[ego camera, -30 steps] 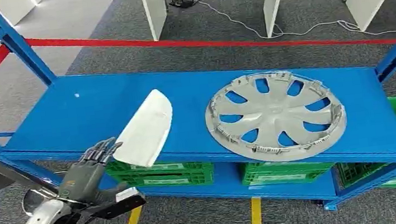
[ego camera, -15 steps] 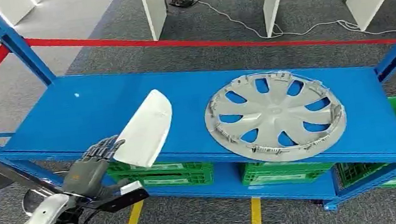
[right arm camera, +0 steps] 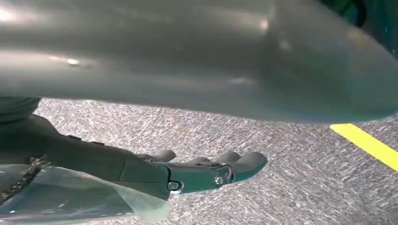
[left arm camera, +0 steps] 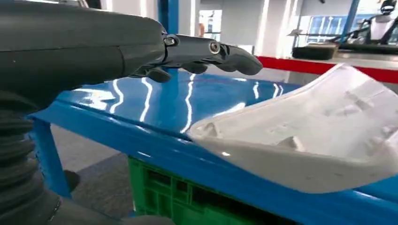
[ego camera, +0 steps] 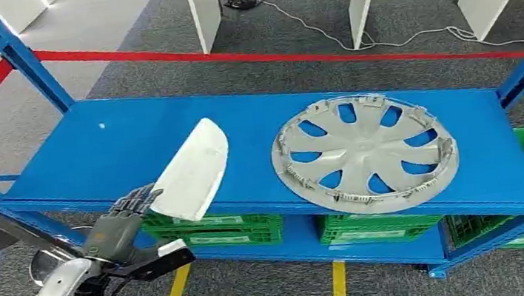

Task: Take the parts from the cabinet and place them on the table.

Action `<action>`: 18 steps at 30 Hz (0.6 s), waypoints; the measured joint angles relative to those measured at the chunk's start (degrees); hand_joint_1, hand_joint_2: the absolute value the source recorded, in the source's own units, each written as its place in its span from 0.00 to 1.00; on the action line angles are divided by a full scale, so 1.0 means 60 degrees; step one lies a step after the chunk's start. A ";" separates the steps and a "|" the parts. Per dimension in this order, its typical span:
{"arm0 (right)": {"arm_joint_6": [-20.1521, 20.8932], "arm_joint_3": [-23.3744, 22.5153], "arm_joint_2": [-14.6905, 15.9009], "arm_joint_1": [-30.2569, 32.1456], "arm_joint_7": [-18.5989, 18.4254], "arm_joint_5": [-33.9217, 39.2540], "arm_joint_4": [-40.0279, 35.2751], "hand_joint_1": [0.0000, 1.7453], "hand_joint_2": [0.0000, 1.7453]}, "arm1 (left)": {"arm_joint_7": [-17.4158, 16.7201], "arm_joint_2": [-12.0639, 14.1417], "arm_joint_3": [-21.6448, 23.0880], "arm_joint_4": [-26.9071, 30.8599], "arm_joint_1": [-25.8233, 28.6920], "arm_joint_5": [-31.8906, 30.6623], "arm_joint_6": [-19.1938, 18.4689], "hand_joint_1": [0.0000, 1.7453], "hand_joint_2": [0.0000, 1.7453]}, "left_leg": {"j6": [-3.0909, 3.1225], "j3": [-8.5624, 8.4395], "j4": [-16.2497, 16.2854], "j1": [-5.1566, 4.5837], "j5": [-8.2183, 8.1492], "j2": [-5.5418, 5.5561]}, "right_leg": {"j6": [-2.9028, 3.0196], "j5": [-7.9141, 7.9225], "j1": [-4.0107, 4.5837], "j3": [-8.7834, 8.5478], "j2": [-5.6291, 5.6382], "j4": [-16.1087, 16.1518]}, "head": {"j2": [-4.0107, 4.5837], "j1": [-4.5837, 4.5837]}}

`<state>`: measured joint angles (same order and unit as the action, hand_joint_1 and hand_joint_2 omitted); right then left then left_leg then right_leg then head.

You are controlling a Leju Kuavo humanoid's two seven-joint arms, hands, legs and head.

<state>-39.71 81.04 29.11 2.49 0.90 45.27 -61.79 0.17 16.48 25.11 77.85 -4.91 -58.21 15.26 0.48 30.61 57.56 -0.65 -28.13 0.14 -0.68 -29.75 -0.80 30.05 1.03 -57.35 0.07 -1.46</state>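
a blue metal shelf (ego camera: pixel 117 146) of the cabinet carries the parts, its flat top glossy and its blue uprights rising at the corners. a white curved cover (ego camera: pixel 192 171) lies on the left half, its near end jutting over the front edge of the shelf. a silver wheel cover (ego camera: pixel 364 153) lies flat on the right half, well apart from the white piece, its rim reaching close to the front edge. under this shelf a lower blue shelf (ego camera: pixel 307 241) holds green crates (ego camera: pixel 212 228) side by side.
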 joint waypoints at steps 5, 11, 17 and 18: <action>0.0000 -0.0487 0.0004 0.0331 0.0044 -0.0211 -0.0004 0.00 0.00 | -0.0011 0.0000 -0.0044 -0.0291 -0.0014 -0.0084 0.0036 0.00 1.00 | 0.0000 0.0000 0.0000 0.0001 0.0000 0.0000 | 0.0000 0.0000 0.0001 0.0002 0.0000 0.0000 | 0.0000 0.0000; -0.0004 -0.1060 0.0033 0.0701 -0.0142 -0.0558 -0.0055 0.00 0.00 | -0.0015 -0.0011 -0.0058 -0.0459 -0.0076 -0.0200 0.0033 0.00 1.00 | 0.0000 0.0000 0.0000 0.0001 0.0000 0.0000 | 0.0000 0.0000 0.0001 0.0003 0.0001 0.0000 | 0.0000 0.0000; -0.0004 -0.1460 0.0040 0.0964 -0.0277 -0.0816 -0.0178 0.00 0.00 | 0.0003 -0.0036 -0.0026 -0.0510 -0.0294 -0.0281 0.0022 0.00 1.00 | 0.0000 0.0000 0.0000 0.0000 0.0000 0.0000 | 0.0000 0.0000 0.0000 0.0001 0.0002 0.0000 | 0.0000 0.0000; -0.0004 -0.1490 0.0040 0.0972 -0.0277 -0.0827 -0.0189 0.00 0.00 | 0.0004 -0.0040 -0.0018 -0.0510 -0.0312 -0.0280 0.0022 0.00 1.00 | 0.0000 -0.0001 0.0000 0.0000 0.0000 0.0000 | 0.0000 0.0000 0.0000 0.0001 0.0006 0.0000 | 0.0000 -0.0004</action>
<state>-39.74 72.11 29.35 8.32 -0.77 40.30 -62.92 0.20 16.24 25.00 74.79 -6.78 -59.89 15.39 0.48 30.61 57.57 -0.65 -28.13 0.14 -0.68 -29.75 -0.80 30.06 1.06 -57.35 0.07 -1.49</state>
